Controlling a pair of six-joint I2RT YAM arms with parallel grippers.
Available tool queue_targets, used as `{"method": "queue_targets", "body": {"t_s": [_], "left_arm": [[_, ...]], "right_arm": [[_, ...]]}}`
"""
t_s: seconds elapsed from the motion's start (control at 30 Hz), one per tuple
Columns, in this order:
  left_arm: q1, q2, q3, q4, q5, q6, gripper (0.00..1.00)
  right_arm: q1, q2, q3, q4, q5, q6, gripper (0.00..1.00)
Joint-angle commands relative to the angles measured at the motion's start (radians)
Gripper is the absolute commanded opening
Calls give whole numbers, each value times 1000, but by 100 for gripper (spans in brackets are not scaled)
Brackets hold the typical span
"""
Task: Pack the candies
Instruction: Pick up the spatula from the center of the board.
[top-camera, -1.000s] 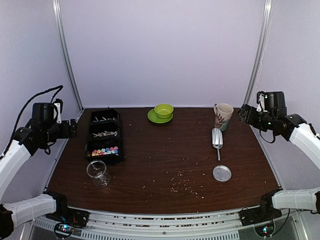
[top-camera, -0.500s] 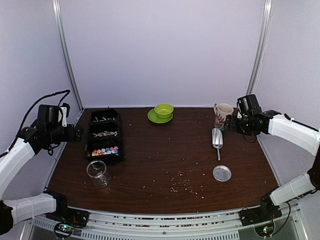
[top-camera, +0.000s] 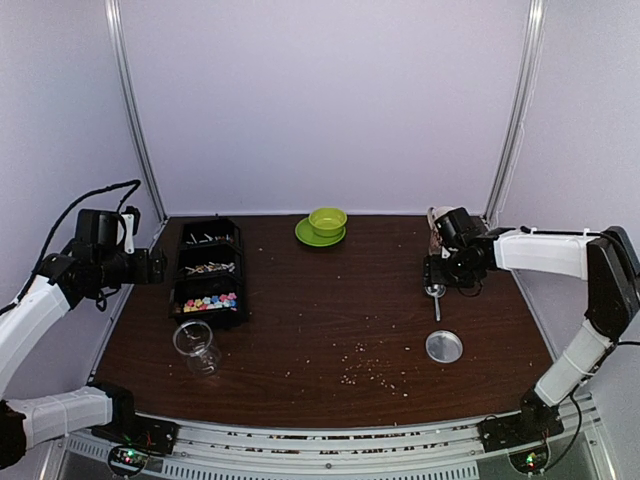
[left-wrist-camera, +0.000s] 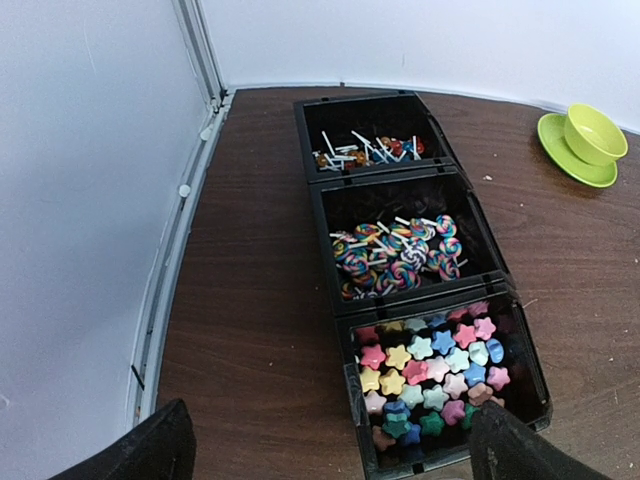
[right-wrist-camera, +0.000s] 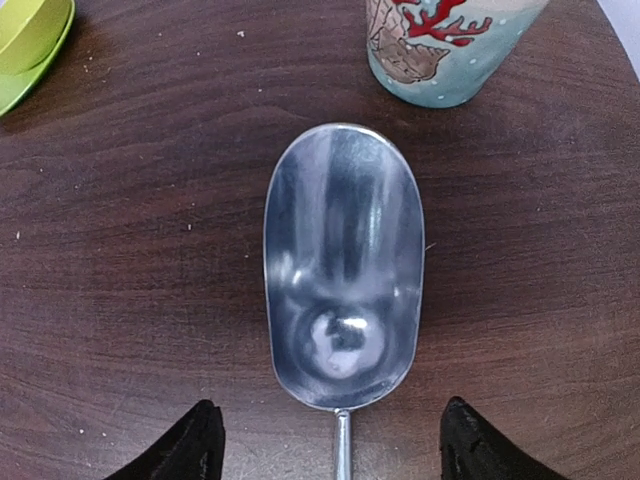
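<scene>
While the candies (left-wrist-camera: 430, 365) lie in the nearest compartment of the tray (left-wrist-camera: 322, 240), well to the right of the left gripper (left-wrist-camera: 330, 455), which is fully spread and empty, we find the right gripper (right-wrist-camera: 335, 445) over the scoop (right-wrist-camera: 343, 265), well apart from them. The scoop's long axis runs from its bowl by the mug (right-wrist-camera: 450, 50) to the handle (right-wrist-camera: 342, 425), which lies between the open fingers; they grip nothing. Against one second ago, the right arm has swung in from the wall and its jaws have narrowed slightly.
</scene>
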Motion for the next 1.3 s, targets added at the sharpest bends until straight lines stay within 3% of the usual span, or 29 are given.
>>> {"method": "queue_targets", "body": {"t_s": [0.0, 0.77, 0.93, 1.27], "left_arm": [[8, 5, 6, 28, -3, -8, 98], [8, 11, 6, 27, -8, -6, 98], [9, 11, 6, 27, -7, -6, 98], [9, 10, 7, 27, -8, -4, 98]], "right_arm": [[14, 29, -21, 28, 2, 15, 72], [38, 96, -99, 65, -22, 36, 62], [41, 105, -106, 78, -33, 42, 54], [52, 125, -108, 88, -27, 57, 48]]}}
